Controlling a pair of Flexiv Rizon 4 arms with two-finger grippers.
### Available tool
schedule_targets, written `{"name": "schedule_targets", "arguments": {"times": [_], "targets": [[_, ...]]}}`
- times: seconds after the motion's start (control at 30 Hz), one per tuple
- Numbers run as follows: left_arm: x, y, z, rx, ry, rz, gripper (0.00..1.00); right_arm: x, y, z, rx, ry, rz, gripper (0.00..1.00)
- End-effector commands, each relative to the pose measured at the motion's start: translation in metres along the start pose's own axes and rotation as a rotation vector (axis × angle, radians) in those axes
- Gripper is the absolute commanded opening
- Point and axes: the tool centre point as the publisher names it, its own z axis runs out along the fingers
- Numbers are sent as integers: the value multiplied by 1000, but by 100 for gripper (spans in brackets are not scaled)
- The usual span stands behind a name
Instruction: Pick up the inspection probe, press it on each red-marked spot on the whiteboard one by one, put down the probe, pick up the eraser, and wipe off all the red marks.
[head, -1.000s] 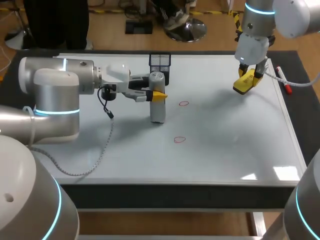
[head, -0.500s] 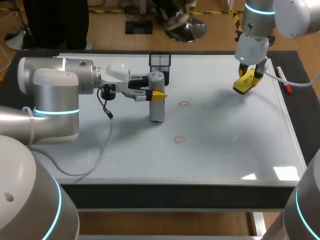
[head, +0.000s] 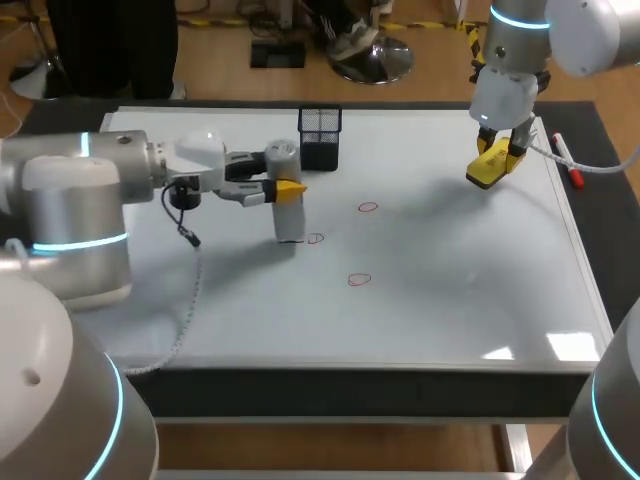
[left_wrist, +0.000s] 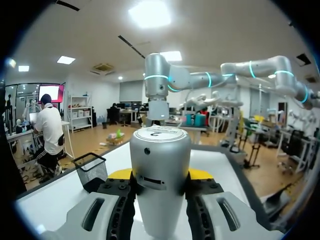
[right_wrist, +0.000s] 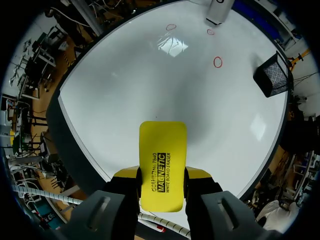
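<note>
Our left fingers (head: 291, 187) are clamped on the inspection probe (head: 287, 205) from 2 sides, pinching its silver body near the top; the probe is held upright with its base a little above the whiteboard (head: 450, 290), left of the middle; the left wrist view shows the same, the probe (left_wrist: 160, 170) vertical between the 2 yellow tips; 3 red marks show on the board: 1 (head: 316, 238) just beside the probe's base on its right, not touching it; 1 (head: 368, 207) further right and toward the far edge; 1 (head: 359, 280) nearer to us, apart from the probe; a black mesh basket (head: 320, 135) sits on the board just behind the probe, near the far edge; our right fingers (head: 503, 152) pinch the yellow eraser (head: 487, 170), held tilted above the far right part of the whiteboard, off the surface; in the right wrist view the eraser (right_wrist: 162, 160) sticks out ahead between the 2 yellow tips, gripped on its long sides; a red-capped marker (head: 565, 160) lies by the board's right edge, near the eraser; the whiteboard covers most of the tabletop (head: 600, 140).
</note>
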Motion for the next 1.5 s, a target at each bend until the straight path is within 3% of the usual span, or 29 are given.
{"name": "schedule_targets", "arguments": {"times": [0.03,0.27,0.9,1.5], "targets": [[12,-6,-42,10,-55,8,0,0,0,-1,2,2,-1,0],[19,-12,-84,15,-124,22,0,0,0,-1,2,2,-1,0],[42,1,-183,-17,-233,33,0,0,0,-1,2,2,-1,0],[48,13,-228,-26,-330,-4,0,0,0,-1,2,2,-1,0]]}}
